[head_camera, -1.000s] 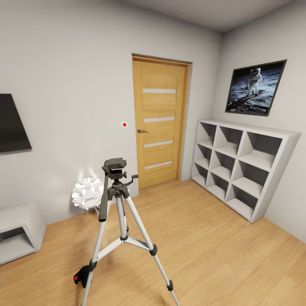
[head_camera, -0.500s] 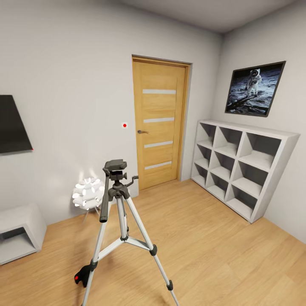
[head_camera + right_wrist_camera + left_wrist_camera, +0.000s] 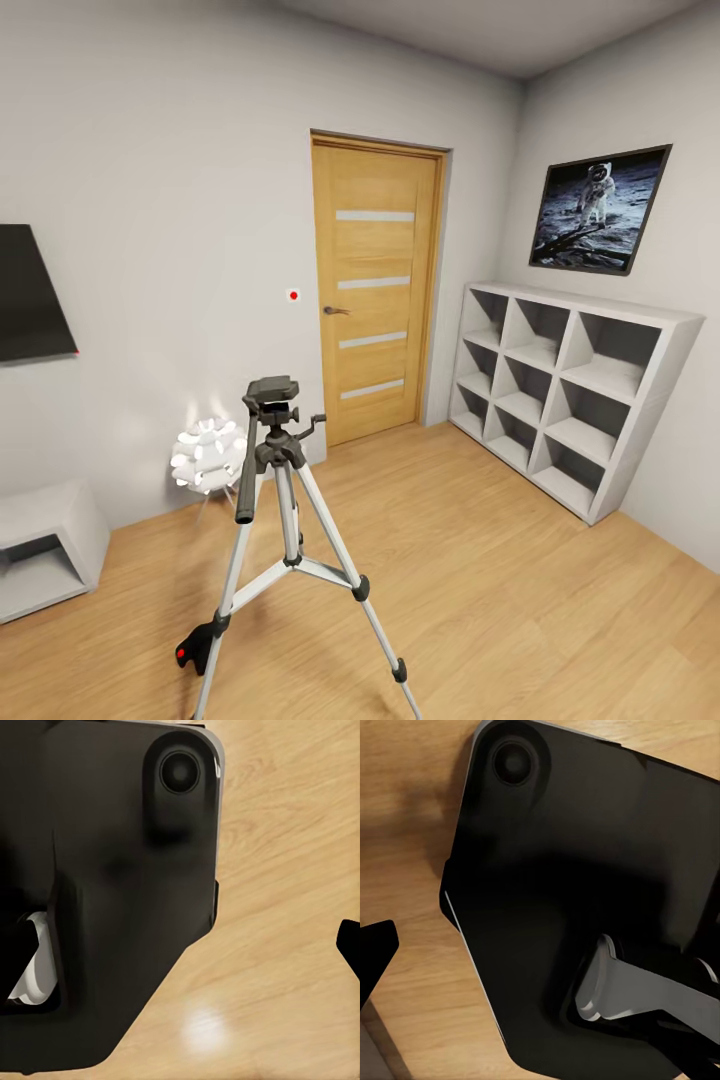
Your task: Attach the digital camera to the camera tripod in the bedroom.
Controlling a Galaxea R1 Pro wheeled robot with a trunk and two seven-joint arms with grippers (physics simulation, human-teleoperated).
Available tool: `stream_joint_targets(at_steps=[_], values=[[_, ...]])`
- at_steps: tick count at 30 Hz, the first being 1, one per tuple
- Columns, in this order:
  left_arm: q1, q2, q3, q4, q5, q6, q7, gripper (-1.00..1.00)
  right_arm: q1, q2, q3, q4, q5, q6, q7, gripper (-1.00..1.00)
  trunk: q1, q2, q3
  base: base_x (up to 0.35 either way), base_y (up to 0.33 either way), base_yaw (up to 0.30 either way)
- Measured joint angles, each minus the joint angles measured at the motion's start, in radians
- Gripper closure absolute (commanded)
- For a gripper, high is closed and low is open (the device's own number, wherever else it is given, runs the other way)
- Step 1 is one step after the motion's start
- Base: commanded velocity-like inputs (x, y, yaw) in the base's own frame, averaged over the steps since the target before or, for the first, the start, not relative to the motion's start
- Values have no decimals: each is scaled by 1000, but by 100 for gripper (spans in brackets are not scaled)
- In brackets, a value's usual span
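Observation:
The camera tripod (image 3: 288, 505) stands on the light wood floor at the lower left of the head view, its silver legs spread. Its black head (image 3: 272, 392) is bare on top, and the long pan handle (image 3: 245, 480) hangs down to the left. The digital camera (image 3: 196, 645), small and black with a red button, lies on the floor by the tripod's left leg. In each wrist view a dark tip (image 3: 375, 952) (image 3: 349, 945) pokes in at the edge, over floor and my black base (image 3: 585, 892) (image 3: 112, 892). Whether the grippers are open or shut cannot be told.
A wooden door (image 3: 375, 290) is shut in the far wall. White cube shelves (image 3: 560, 390) line the right wall under a framed picture (image 3: 598, 208). A white lamp (image 3: 207, 455), a low grey cabinet (image 3: 45, 545) and a black screen (image 3: 30, 295) are at the left.
The whole head picture has shifted very slightly, so the camera moved. The tripod and the digital camera stay where they were.

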Motion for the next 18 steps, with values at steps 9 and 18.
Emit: stream_joint_targets(at_steps=[9, 18], values=[[0, 0, 0, 0, 0, 0, 0, -100, 0, 0, 0, 0, 0, 0, 0, -100, 0, 0, 0, 0, 0, 0], [0, 0, 1, 0, 0, 0, 0, -100, 0, 0, 0, 0, 0, 0, 0, -100, 0, 0, 0, 0, 0, 0]])
